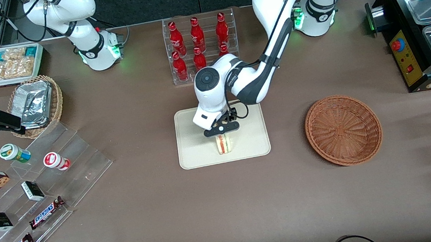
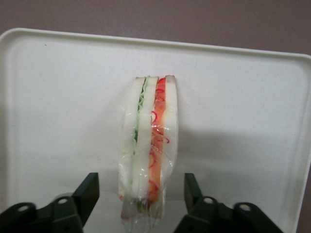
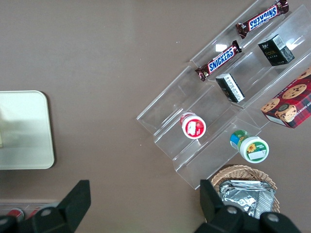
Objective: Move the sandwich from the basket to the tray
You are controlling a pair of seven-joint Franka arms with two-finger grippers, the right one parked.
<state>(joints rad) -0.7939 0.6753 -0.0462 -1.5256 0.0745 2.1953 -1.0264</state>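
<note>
The sandwich [image 1: 224, 143], a plastic-wrapped wedge of white bread with red and green filling, stands on its edge on the cream-white tray [image 1: 195, 156], in the part nearer the front camera. My left gripper [image 1: 223, 131] hangs right above it, open. In the left wrist view the sandwich [image 2: 148, 145] rests on the tray [image 2: 58, 97], and the gripper [image 2: 140, 183] straddles it with a gap between each black finger and the wrap. The reddish-brown basket [image 1: 343, 130] sits empty toward the working arm's end of the table. The tray's corner [image 3: 24, 131] also shows in the right wrist view.
A clear rack of red bottles [image 1: 200, 44] stands just past the tray, farther from the front camera. Toward the parked arm's end are a tan wicker basket with foil packets [image 1: 36, 104], a white snack bin [image 1: 7, 64] and a clear stepped stand [image 1: 34, 188]. A black food warmer [image 1: 422, 30] sits at the working arm's end.
</note>
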